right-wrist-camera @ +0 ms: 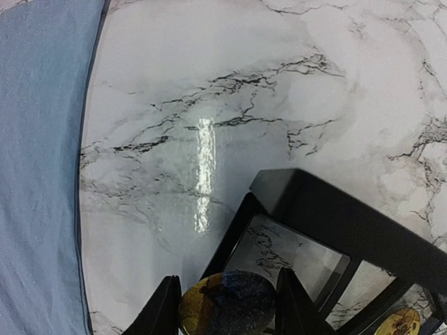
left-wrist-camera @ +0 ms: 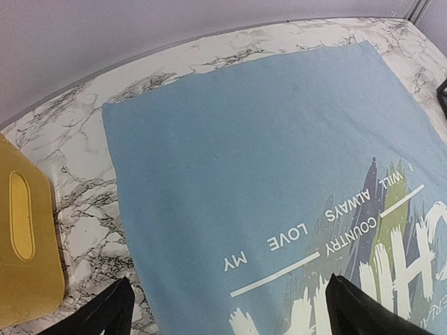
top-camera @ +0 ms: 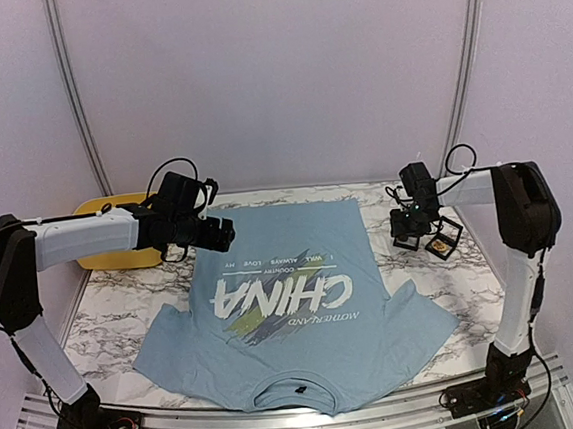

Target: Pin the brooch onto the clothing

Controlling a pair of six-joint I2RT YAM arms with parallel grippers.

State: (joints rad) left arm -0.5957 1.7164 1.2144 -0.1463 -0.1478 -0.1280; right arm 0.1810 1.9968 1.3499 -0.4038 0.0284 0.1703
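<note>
The clothing [top-camera: 284,305], a light blue T-shirt with white "CHINA" lettering, lies flat on the marble table [top-camera: 114,310]. My left gripper [top-camera: 218,233] hovers over the shirt's far left part, open, its fingertips [left-wrist-camera: 105,314] wide apart above the cloth [left-wrist-camera: 244,160] with nothing between them. To the right of the shirt, my right gripper [top-camera: 406,236] is low over the table. In the right wrist view its fingers [right-wrist-camera: 164,310] press on both sides of a round gold and dark blue brooch [right-wrist-camera: 227,303]. The shirt's edge [right-wrist-camera: 35,174] shows at the left.
A black frame stand [right-wrist-camera: 335,216] with a clear pane sits right behind the brooch, also in the top view [top-camera: 444,236]. A second gold piece [right-wrist-camera: 399,322] lies in another black frame to the right. A yellow container [top-camera: 120,259] stands at the back left, seen beside the shirt [left-wrist-camera: 24,258].
</note>
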